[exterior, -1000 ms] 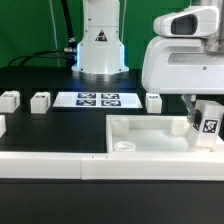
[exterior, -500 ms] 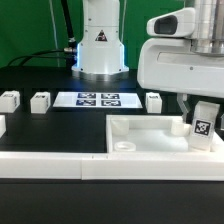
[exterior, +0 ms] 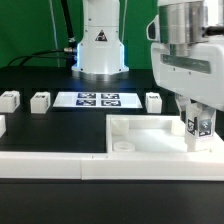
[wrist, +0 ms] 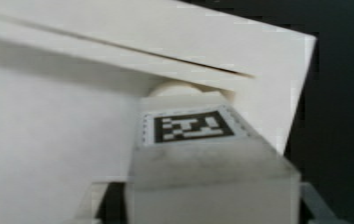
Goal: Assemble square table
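Note:
The square tabletop (exterior: 150, 133) lies upside down on the black table, with a round socket (exterior: 124, 146) at its near corner. My gripper (exterior: 197, 124) is shut on a white tagged leg (exterior: 204, 132) and holds it upright over the tabletop's corner at the exterior view's right. In the wrist view the leg (wrist: 200, 165) fills the middle, tag facing the camera, its far end at the corner of the tabletop (wrist: 58, 110). Three more legs (exterior: 8, 100) (exterior: 40, 101) (exterior: 154, 101) lie loose, one behind the tabletop and two farther left.
The marker board (exterior: 98, 99) lies at the back in front of the robot base (exterior: 100, 45). The long low white barrier wall (exterior: 45, 166) runs along the front edge. Another white piece (exterior: 2, 125) shows at the exterior view's left edge.
My gripper has turned and moved towards the exterior view's left with the leg, bringing it closer over the tabletop's corner.

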{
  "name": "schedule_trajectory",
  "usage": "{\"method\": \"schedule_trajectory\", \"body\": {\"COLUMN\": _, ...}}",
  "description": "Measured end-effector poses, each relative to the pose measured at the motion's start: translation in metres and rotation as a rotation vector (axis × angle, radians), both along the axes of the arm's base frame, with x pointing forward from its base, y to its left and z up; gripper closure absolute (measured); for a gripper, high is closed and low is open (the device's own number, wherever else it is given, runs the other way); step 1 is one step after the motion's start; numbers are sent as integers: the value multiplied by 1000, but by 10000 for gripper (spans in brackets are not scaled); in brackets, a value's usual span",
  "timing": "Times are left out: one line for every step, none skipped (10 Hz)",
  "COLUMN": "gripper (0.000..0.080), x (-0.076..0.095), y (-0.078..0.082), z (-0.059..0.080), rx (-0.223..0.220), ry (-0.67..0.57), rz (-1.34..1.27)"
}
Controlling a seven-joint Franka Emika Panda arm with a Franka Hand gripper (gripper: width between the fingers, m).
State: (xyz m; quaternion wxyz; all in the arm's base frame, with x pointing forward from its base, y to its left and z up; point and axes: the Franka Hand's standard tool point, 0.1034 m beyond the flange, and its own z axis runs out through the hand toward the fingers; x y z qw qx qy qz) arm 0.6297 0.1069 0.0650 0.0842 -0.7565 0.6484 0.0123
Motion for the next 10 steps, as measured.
{"method": "schedule_trajectory", "body": {"gripper": 437, "x": 0, "y": 1, "z": -1, "rx": 1, "ry": 3, "rz": -15}}
{"method": "schedule_trajectory", "body": {"gripper": 273, "x": 0, "y": 1, "z": -1, "rx": -5, "ry": -8, "rz": 46}}
{"method": "schedule_trajectory", "body": {"gripper": 273, "x": 1, "y": 7, "z": 1, "rx": -34, "ry": -81, "rz": 183}}
{"method": "schedule_trajectory", "body": {"gripper": 176, "x": -5, "y": 12, "z": -3, "rx": -64, "ry": -131, "rz": 367}}
{"method": "schedule_trajectory", "body": {"gripper": 158, "x": -6, "y": 12, "z": -4, "rx": -87, "ry": -164, "rz": 612}}
{"method": "schedule_trajectory", "body": {"gripper": 158, "x": -5, "y": 10, "z": -4, "rx": -89, "ry": -168, "rz": 635}}
{"method": "schedule_trajectory", "body": {"gripper": 151, "x": -6, "y": 10, "z": -4, "rx": -98, "ry": -174, "rz": 692}}
{"method": "schedule_trajectory", "body": {"gripper": 151, "x": -6, "y": 9, "z": -5, "rx": -111, "ry": -185, "rz": 782}}
{"method": "schedule_trajectory", "body": {"gripper": 151, "x": -6, "y": 9, "z": -4, "rx": -115, "ry": -189, "rz": 813}}
{"method": "schedule_trajectory", "body": {"gripper": 151, "x": -4, "y": 9, "z": -2, "rx": -151, "ry": -214, "rz": 1043}}
